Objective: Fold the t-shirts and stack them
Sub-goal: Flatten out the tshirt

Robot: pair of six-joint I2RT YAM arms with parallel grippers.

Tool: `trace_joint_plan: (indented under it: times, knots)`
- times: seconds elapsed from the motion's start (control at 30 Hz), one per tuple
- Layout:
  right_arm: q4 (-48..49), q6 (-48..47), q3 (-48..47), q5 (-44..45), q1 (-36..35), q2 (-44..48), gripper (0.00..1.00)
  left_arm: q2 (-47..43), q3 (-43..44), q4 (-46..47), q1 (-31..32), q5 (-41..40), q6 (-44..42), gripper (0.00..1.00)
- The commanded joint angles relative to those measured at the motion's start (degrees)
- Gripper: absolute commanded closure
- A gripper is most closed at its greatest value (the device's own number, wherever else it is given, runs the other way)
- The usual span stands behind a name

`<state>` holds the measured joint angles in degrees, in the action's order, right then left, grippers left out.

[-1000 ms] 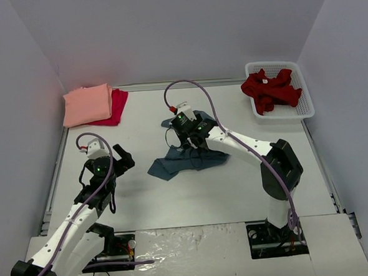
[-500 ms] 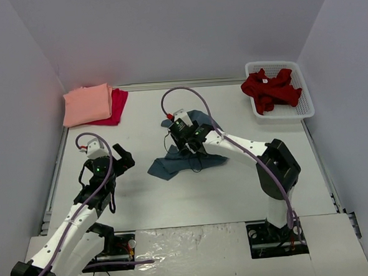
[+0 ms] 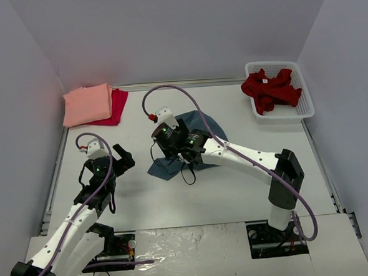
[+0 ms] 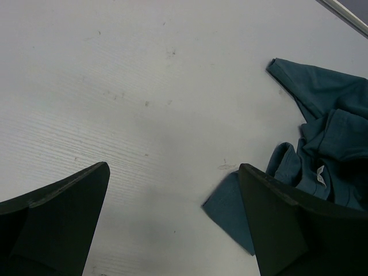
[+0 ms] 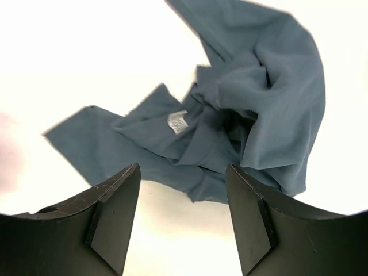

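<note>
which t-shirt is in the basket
The dark red t-shirt, bunched in the white basket; salmon-pink t-shirt and crimson t-shirt lie stacked outside it, slate-blue t-shirt mid-table.

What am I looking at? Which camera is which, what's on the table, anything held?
Two robot arms on a table, each ending in a two-finger claw. The wide picture comes from a fixed camera above; the other two from cameras on each wrist. A crumpled blue shirt lies mid-table, a folded pink shirt sits on a crimson shirt far left, a dark red shirt lies in a basket far right. The right claw hangs open over the blue shirt; the left claw is open over the table. Nothing is held.
</note>
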<state>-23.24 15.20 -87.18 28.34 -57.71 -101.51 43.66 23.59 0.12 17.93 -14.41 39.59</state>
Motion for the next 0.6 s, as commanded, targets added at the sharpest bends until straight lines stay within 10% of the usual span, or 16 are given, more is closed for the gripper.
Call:
trace_joint_plan:
  times: [0.0,0.57]
  knots:
    - [-3.4,0.5,-3.2,3.5,-2.0,2.8,0.43,-0.3,0.1,1.0,0.0,0.1,-0.3,0.06]
    - [-2.2,0.3,0.2,5.3,-1.0,-8.4,0.45,-1.0,0.5,0.0,-0.1,-0.2,-1.3,0.06]
